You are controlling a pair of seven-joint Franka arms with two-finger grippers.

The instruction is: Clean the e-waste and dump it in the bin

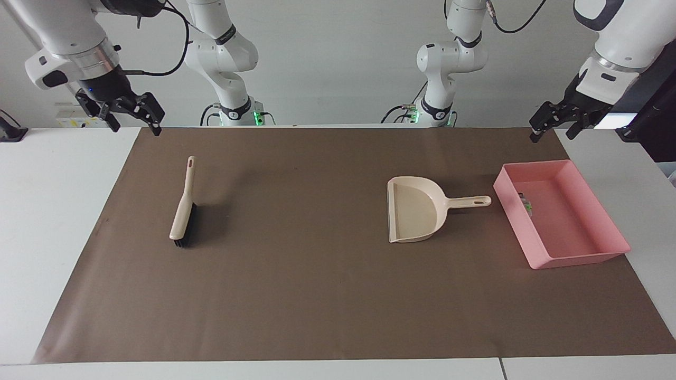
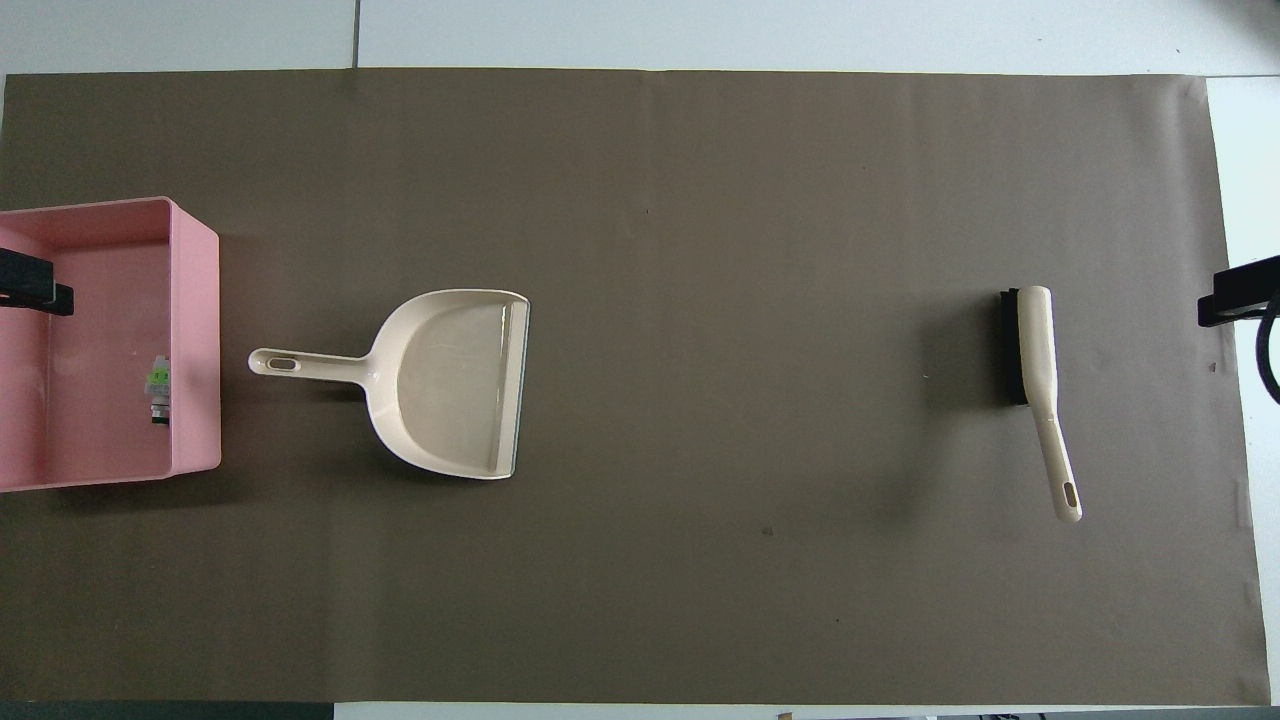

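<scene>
Inside pink bin (image 1: 607, 257), e-waste (image 1: 525, 203) against one wall

A white table (image 1: 58, 221) is covered over most of its top by a brown mat (image 1: 317, 295). On the mat, a brush (image 1: 183, 207) is laid flat toward the right arm's end, a beige dustpan (image 1: 417, 214) is set toward the left arm's end with its handle pointed at a pink bin (image 1: 607, 258), and the bin is placed just beside that handle at the mat's edge.
</scene>
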